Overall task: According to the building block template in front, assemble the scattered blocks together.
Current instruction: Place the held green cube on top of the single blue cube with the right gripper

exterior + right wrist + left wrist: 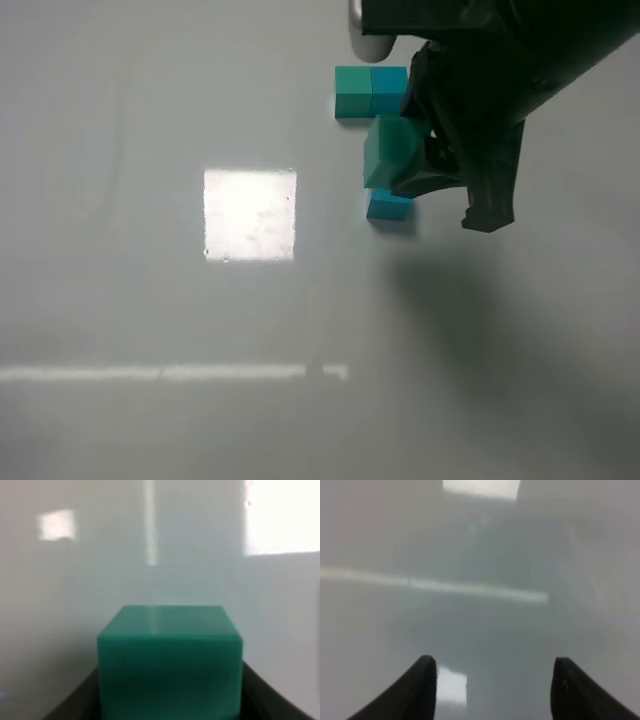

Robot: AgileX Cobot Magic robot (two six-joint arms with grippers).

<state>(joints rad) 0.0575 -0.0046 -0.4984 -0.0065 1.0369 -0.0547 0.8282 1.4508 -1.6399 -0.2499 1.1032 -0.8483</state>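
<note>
Scattered blocks sit near the far right part of the counter (150,300), close to the building block template (370,92). That template is a short bar lying flat, its sea-green half on the left and its teal-blue half on the right in the high view. Just nearer than the bar, the sea-green cube (390,152) is clamped between the jaws of the right gripper (170,705); the right wrist view shows it filling the gap between the two dark fingers (75,702). In the high view this cube overlaps the far edge of the teal-blue cube (390,206), which rests on the counter. Whether the two cubes touch cannot be told. The left gripper (493,680) hangs over bare counter, its jaws apart with nothing between them.
</note>
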